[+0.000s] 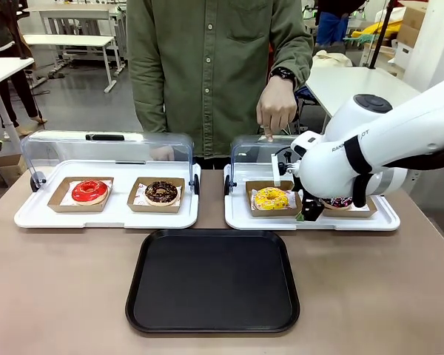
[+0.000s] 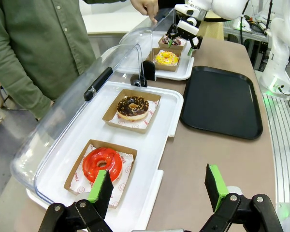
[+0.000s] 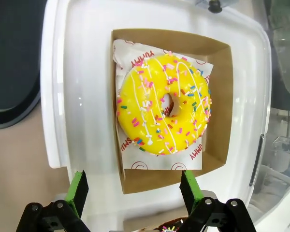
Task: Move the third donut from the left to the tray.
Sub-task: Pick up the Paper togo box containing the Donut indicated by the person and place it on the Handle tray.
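The right gripper (image 3: 134, 188) hangs over the right-hand white tray (image 3: 77, 72), jaws spread wide and holding nothing. The yellow donut (image 3: 163, 104) sits straight ahead of the jaws, just past the fingertips, on printed paper inside its brown cardboard holder (image 3: 220, 96). The near corner of the holder lies between the two green pads. One pad is outside the holder's side wall, over bare white tray floor; the other overlaps the holder's near wall. Beyond the outer pad the white tray's raised rim ends, then comes a strip of table, then the black tray (image 1: 213, 281), whose whole floor is bare. On the far side of the jaws the clear lid (image 1: 251, 148) stands raised, with a person's hand (image 1: 276, 111) on its top edge.

The left gripper (image 2: 158, 186) is also open and holds nothing, above the near end of the other white tray (image 2: 150, 145), with a red donut (image 2: 102, 163) just ahead of one pad.
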`<state>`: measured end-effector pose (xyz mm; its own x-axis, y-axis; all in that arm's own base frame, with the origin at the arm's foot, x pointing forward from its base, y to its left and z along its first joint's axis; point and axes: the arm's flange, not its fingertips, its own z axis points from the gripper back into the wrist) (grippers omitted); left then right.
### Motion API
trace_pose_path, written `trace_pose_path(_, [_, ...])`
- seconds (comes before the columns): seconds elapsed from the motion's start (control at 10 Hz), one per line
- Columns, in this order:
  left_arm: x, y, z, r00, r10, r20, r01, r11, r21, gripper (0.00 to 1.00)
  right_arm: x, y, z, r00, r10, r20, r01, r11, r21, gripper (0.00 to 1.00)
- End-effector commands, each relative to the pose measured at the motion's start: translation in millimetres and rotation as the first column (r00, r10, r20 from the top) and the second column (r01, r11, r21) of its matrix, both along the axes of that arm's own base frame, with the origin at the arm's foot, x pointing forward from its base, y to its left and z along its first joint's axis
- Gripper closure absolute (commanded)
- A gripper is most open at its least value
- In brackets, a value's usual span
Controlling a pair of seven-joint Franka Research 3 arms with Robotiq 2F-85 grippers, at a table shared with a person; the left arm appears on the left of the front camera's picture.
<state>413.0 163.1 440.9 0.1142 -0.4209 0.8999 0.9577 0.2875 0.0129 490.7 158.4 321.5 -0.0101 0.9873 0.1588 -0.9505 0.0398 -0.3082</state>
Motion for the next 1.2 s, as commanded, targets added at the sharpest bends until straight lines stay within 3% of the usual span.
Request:
trace_pose_path(0.0, [-0.3, -0.1, 1.9, 1.0, -0.008, 0.004, 0.008, 1.0, -0.011, 0.0, 7.7, 4.7, -2.0, 1.0, -0.009, 0.029, 0.009, 1.0, -0.011, 0.0])
trace_pose_path(0.3, [-0.3, -0.1, 1.9, 1.0, -0.008, 0.004, 0.008, 1.0, -0.011, 0.0, 9.0, 3.7, -6.8, 1.0, -0.011, 0.028, 0.011, 1.0, -0.001, 0.0])
trace_pose_path(0.4, [-0.3, -0.1, 1.9, 1.0, -0.008, 0.004, 0.008, 1.0, -0.011, 0.0, 7.7, 3.8, -9.1, 1.0, -0.005, 0.016, 0.005, 1.0, -0.01, 0.58])
trace_pose_path(0.5, [-0.3, -0.1, 1.9, 1.0, -0.008, 0.004, 0.008, 1.0, -0.011, 0.0, 6.4, 4.1, -9.6, 1.0, -0.007, 0.008, 0.007, 1.0, -0.01, 0.58])
trace_pose_path(0.6, [-0.3, -0.1, 1.9, 1.0, -0.008, 0.004, 0.008, 1.0, -0.011, 0.0, 6.5, 4.8, -9.7, 1.0, -0.007, 0.001, 0.007, 1.0, -0.01, 1.0])
trace_pose_path(0.7, [-0.3, -0.1, 1.9, 1.0, -0.008, 0.004, 0.008, 1.0, -0.011, 0.0, 5.8, 5.8, -10.5, 1.0, -0.003, -0.007, 0.003, 1.0, -0.014, 0.63])
trace_pose_path(0.8, [-0.3, -0.1, 1.9, 1.0, -0.008, 0.004, 0.008, 1.0, -0.011, 0.0, 6.2, 6.4, -10.7, 1.0, 0.001, -0.013, -0.001, 1.0, -0.015, 1.0])
trace_pose_path(1.1, [-0.3, -0.1, 1.9, 1.0, -0.008, 0.004, 0.008, 1.0, -0.011, 0.0, 5.6, 5.6, -11.7, 0.999, 0.005, -0.041, -0.006, 1.0, -0.024, 1.0])
